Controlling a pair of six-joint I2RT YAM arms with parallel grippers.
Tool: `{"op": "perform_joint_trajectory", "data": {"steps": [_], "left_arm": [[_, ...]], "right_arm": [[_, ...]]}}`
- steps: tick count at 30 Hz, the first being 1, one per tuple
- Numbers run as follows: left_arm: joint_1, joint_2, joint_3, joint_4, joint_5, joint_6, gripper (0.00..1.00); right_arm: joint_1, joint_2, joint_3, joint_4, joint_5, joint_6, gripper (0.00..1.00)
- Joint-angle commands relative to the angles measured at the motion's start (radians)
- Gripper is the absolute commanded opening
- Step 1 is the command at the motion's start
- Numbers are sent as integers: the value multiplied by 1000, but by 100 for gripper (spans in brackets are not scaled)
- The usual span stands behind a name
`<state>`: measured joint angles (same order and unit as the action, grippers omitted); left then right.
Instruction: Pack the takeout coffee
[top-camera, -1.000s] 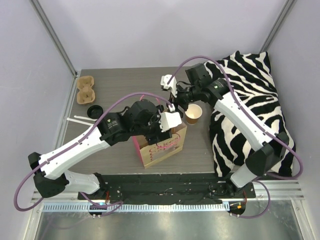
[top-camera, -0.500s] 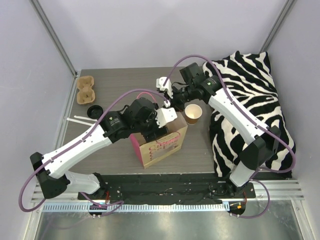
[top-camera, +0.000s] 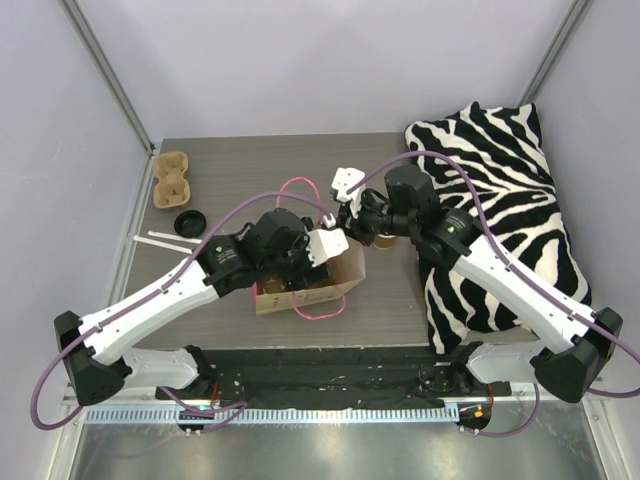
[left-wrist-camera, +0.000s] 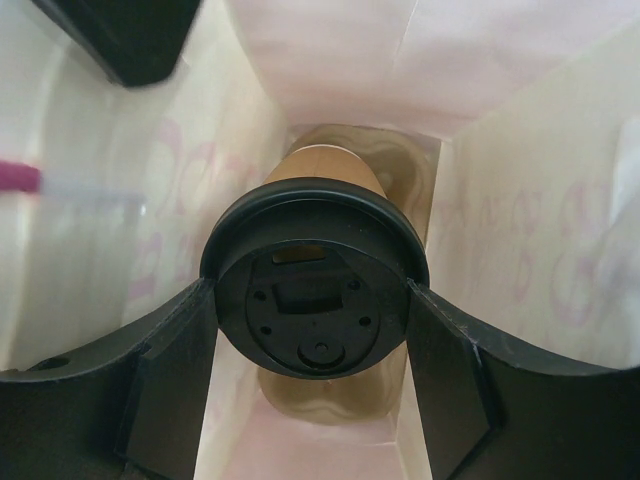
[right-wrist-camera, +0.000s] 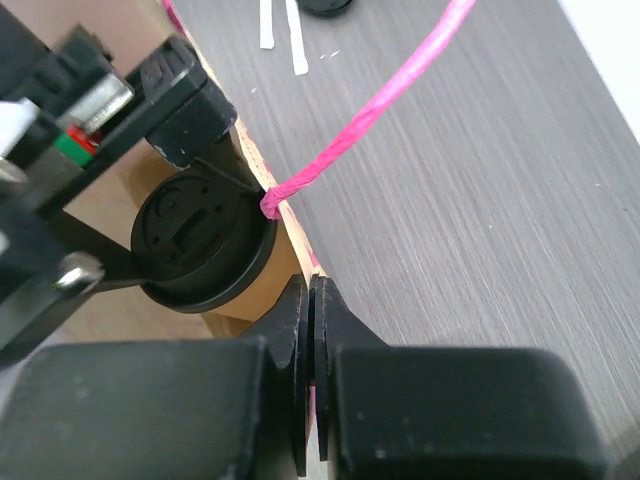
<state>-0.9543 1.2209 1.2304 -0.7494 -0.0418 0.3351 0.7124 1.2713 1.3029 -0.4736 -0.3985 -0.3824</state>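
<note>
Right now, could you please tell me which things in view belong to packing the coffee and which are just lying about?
Belongs to the job:
- brown paper bag with pink string handles
- black-lidded brown paper coffee cup, inside the bag
- open brown paper cup
- loose black plastic lid

Just lying about, it seems:
- cardboard cup carrier
- thin white sticks
- zebra-striped cushion

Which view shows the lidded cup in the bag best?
Left wrist: the lidded cup sits centred inside the paper bag. Right wrist catches only its lid; top external hides it behind the left arm.
</note>
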Motion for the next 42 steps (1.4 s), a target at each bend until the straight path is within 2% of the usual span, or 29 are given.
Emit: {"op": "perform_joint_trajectory", "data": {"steps": [1, 7, 15, 18, 21, 26, 29, 32, 33, 35, 38, 42], "left_arm": [[-6, -44, -20, 64, 34, 31, 19], [-14, -90, -107, 59, 74, 71, 18], [-31, -106, -143, 50, 92, 81, 15], [-31, -113, -154, 47, 92, 91, 16], [-31, -118, -160, 42, 94, 101, 15], [-31, -123, -164, 36, 82, 108, 15], [-31, -126, -174, 36, 76, 110, 15], [-29, -127, -175, 39, 63, 107, 15], [-31, -129, -175, 44, 54, 107, 15], [-29, -123, -170, 50, 11, 105, 15], [-24, -115, -161, 76, -18, 114, 15], [-24, -112, -163, 93, -18, 125, 15]], "right_arm": [[41, -53, -27, 119, 128, 91, 1], [55, -69, -27, 24, 115, 137, 2], [53, 14, 65, -80, 3, 74, 48], [53, 66, 114, -115, -43, 39, 56], [48, 111, 174, -149, -62, 11, 57], [44, 209, 269, -255, -158, -64, 53], [44, 238, 280, -321, -209, -114, 43], [45, 253, 297, -330, -198, -124, 8], [44, 257, 306, -320, -188, -116, 1], [44, 241, 312, -284, -148, -84, 1], [47, 171, 239, -109, 16, -18, 1], [52, 106, 179, -19, 76, 49, 1]]}}
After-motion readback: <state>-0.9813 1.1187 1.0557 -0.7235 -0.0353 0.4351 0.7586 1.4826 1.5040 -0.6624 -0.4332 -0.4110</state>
